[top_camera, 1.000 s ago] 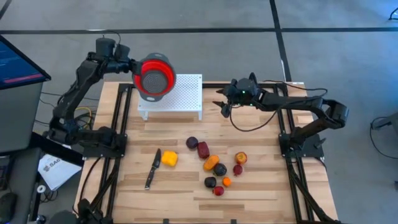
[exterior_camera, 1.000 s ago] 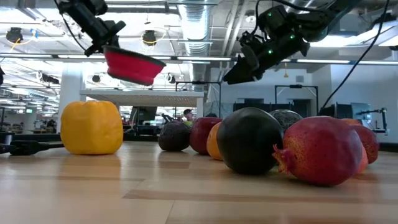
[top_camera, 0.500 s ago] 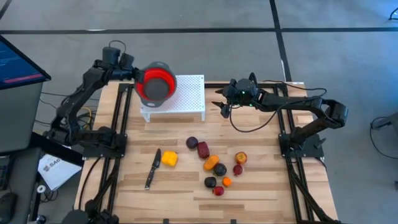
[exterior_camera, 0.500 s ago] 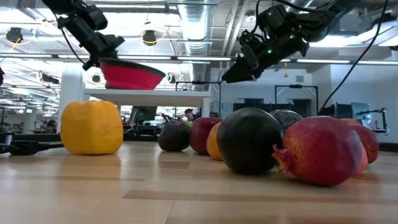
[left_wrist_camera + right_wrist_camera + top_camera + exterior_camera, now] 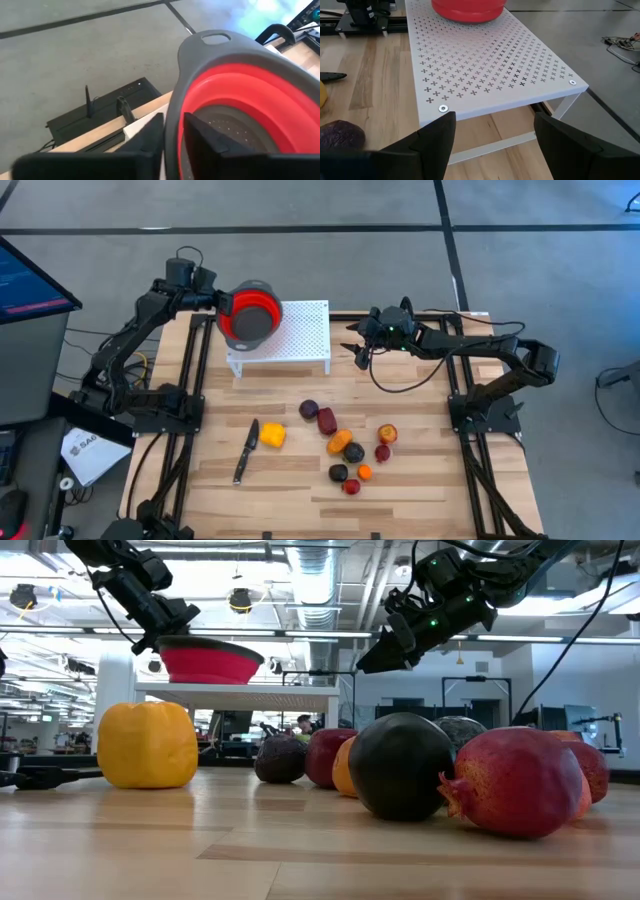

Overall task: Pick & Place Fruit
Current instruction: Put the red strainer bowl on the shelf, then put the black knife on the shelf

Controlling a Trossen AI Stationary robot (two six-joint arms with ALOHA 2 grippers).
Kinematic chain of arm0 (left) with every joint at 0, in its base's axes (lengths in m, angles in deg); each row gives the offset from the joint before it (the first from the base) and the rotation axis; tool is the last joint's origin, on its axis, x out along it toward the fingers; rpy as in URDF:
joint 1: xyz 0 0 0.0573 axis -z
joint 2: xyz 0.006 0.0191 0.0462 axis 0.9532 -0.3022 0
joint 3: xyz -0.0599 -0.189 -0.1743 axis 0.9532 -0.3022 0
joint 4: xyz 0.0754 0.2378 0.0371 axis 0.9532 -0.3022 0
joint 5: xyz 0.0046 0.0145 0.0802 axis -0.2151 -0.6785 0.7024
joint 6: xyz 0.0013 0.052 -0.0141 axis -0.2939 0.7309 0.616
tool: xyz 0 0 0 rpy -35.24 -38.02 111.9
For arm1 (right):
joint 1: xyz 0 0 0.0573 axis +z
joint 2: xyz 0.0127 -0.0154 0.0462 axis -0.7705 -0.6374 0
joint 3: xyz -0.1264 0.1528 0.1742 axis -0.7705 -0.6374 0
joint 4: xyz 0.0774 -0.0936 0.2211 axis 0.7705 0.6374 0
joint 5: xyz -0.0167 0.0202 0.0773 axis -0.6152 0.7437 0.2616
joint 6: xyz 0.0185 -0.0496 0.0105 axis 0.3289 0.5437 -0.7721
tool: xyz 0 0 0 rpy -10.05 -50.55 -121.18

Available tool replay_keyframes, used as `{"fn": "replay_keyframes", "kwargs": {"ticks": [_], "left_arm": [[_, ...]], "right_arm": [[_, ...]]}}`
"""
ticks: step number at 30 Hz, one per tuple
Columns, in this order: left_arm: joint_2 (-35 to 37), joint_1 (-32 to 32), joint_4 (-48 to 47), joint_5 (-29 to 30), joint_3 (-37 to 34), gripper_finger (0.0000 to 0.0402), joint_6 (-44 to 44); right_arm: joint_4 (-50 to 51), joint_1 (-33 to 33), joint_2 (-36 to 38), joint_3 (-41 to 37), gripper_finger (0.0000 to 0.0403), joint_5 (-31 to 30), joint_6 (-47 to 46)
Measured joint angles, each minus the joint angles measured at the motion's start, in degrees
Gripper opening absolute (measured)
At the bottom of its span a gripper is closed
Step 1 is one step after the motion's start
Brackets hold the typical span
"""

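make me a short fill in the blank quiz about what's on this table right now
The red bowl sits on the white ______.
The left claw's fingers straddle the bowl's ______ rim.
The black-handled knife lies beside the ______ fruit.
The right claw holds ______.

Missing words: shelf; grey; yellow; nothing

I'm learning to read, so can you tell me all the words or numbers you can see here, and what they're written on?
"SAG": the start of a dark print on the white sheet lying on the floor left of the table; the rest is too small to read.
Blue screen at the far left: lines of text, too small to read.
No words or numbers show on the fruit, red bowl or white rack.
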Motion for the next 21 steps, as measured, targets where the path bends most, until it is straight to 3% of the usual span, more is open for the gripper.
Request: {"fn": "replay_keyframes", "kwargs": {"ticks": [11, 16, 21], "left_arm": [[1.6, 0.0, 0.8, -0.3, 0.6, 0.0209, 1.7], [8.5, 0.4, 2.0, -1.9, 3.2, 0.0227, 3.0], [17.8, 6.7, 2.8, -10.7, 2.4, 0.0213, 5.7]], "right_arm": [[-1.5, 0.0, 0.3, 0.0, 0.0264, 0.0, -0.9], [-0.2, -0.9, 4.0, 0.0, 0.0264, 0.0, -0.9], [5.7, -0.4, 7.4, 0.1, 0.0264, 2.5, 1.3]]}}
